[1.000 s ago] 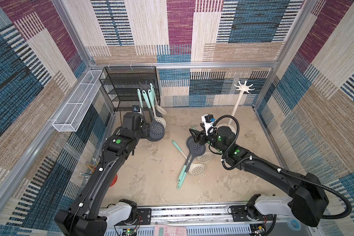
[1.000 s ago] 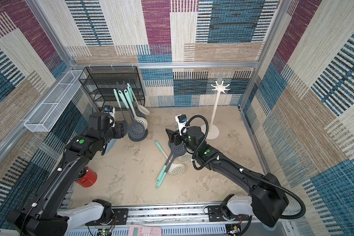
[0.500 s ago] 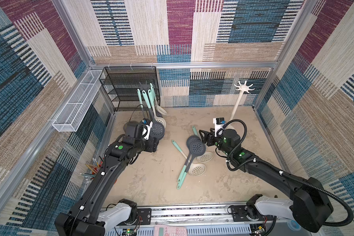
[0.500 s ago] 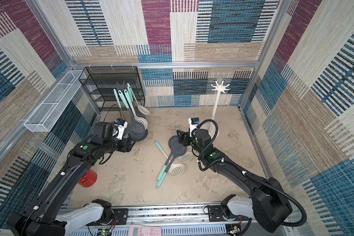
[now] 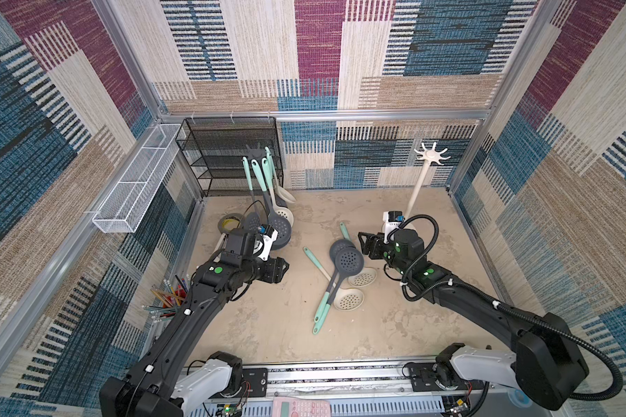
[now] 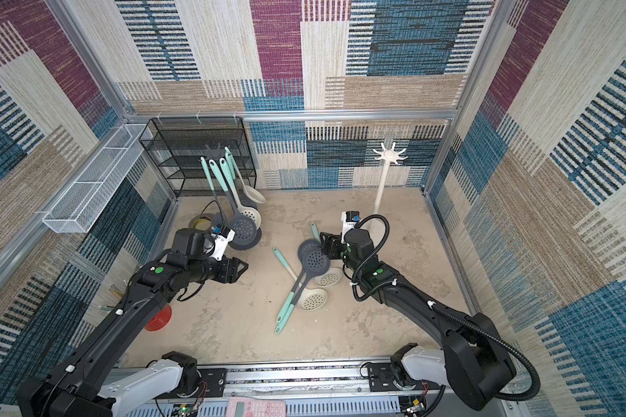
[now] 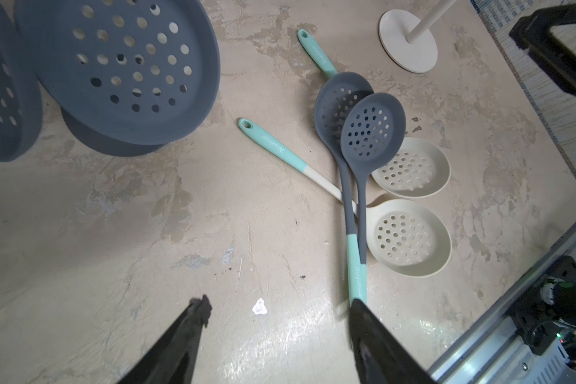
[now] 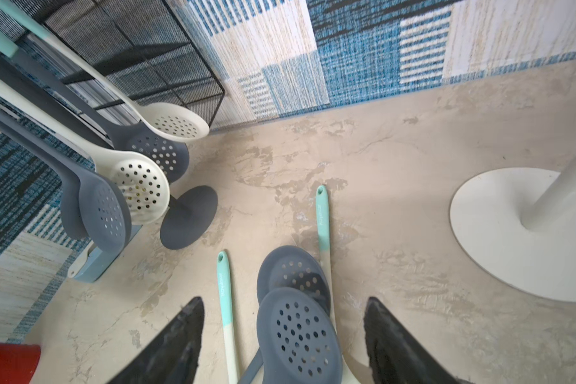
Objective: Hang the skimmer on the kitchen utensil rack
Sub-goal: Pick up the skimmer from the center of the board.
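Several skimmers lie crossed in a pile mid-floor. Uppermost is a grey skimmer (image 5: 348, 260) (image 6: 316, 263) (image 7: 373, 129) (image 8: 298, 335) with a teal handle, over two cream ones (image 5: 348, 299). My right gripper (image 5: 365, 246) (image 6: 326, 245) (image 8: 284, 301) stands open just right of the grey heads, holding nothing. My left gripper (image 5: 281, 269) (image 6: 241, 269) (image 7: 278, 304) is open and empty above bare floor, left of the pile. At the back left a dark utensil rack (image 5: 256, 148) (image 6: 215, 148) carries several hung skimmers (image 5: 281, 225). A white utensil rack (image 5: 431, 155) (image 6: 389, 155) stands bare at back right.
A black mesh shelf (image 5: 228, 155) fills the back left corner and a white wire basket (image 5: 134, 180) hangs on the left wall. A tape roll (image 5: 230, 222) lies beside the dark rack. A red cup (image 6: 158, 317) with pencils (image 5: 170, 294) stands under my left arm.
My left gripper has drawn back from the hung skimmers toward the front and middle. My right gripper has shifted a little right, off the pile's heads. Both stayed open.
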You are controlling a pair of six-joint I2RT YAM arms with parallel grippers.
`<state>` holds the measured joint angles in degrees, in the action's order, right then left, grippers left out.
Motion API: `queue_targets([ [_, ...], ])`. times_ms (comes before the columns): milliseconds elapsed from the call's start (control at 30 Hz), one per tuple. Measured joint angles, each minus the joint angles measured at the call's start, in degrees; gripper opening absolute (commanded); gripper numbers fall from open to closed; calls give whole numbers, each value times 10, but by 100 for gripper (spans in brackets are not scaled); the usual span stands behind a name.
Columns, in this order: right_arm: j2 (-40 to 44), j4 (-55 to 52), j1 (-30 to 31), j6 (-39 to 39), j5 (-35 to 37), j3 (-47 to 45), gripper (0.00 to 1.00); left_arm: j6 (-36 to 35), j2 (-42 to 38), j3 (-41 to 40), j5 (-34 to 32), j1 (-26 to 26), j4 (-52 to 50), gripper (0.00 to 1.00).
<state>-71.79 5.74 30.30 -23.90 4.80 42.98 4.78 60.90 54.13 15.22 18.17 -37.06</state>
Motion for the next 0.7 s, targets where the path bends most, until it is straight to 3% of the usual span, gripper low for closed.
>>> queue_targets([
  [267,-13,-57,7,2,-47,8,69,9,-8,-7,12,2,9,68],
  [700,-55,-101,135,-65,-59,20,61,32,3,-7,1,3,13,62],
])
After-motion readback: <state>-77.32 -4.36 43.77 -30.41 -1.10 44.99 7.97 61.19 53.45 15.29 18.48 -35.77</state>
